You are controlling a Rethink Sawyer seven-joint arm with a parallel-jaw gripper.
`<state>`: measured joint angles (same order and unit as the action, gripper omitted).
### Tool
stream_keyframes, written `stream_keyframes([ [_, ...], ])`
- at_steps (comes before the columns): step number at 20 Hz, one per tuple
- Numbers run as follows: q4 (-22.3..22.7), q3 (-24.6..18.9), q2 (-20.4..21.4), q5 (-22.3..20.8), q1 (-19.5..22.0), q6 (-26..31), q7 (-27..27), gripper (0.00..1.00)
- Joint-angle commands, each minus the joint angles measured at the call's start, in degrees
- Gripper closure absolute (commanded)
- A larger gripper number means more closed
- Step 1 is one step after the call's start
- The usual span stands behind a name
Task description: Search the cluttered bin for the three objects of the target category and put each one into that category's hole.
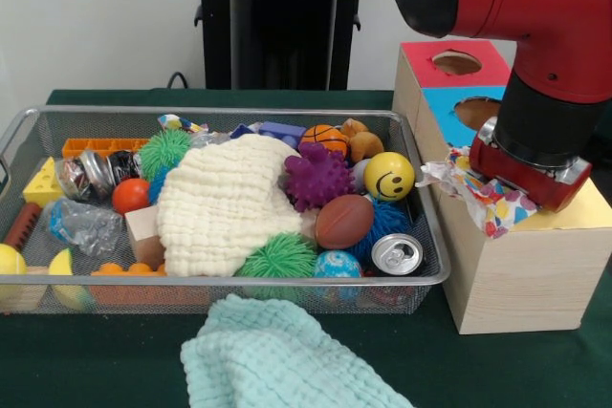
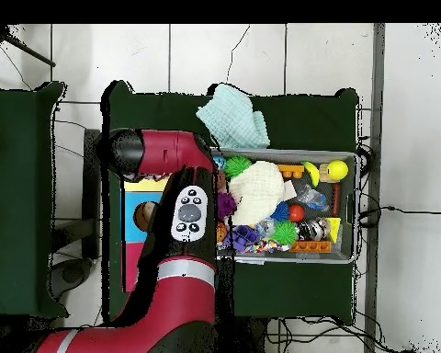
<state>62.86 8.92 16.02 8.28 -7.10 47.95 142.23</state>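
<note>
Your gripper sits low over the yellow box top, just right of the bin. A dotted bag bunches up beside it on that top; you cannot tell whether the fingers grip it. The arm hides the hole in both views.

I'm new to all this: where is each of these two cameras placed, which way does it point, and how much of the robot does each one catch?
Front view: sits across the table, facing the robot; it sees the bin, the wooden box and a polka-dot bag under the red arm, which enters from above.
Overhead view: hangs above, looking straight down; the arm rises from the bottom edge and covers most of the box.
Shared: the bin, cream cloth and mint cloth.
</note>
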Motion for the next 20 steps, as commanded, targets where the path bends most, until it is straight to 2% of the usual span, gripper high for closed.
stream_keyframes([
  [1, -1.1, -1.1, -2.5, -4.9, 3.2, -0.8, -2.4, 1.00],
  [4, -0.1, -2.1, -1.5, -4.4, 4.5, 0.4, -4.0, 1.00],
  [10, -2.4, -1.9, -2.4, -4.9, 4.2, 2.4, -4.1, 1.00],
  [14, 0.6, -3.8, 0.9, -3.6, 5.2, 2.1, -5.6, 1.00],
  [17, -0.1, -3.1, 3.7, -3.7, 5.7, 8.0, -6.7, 1.00],
  [20, -1.0, -2.9, 5.4, -4.2, 6.3, 11.5, -8.3, 1.00],
])
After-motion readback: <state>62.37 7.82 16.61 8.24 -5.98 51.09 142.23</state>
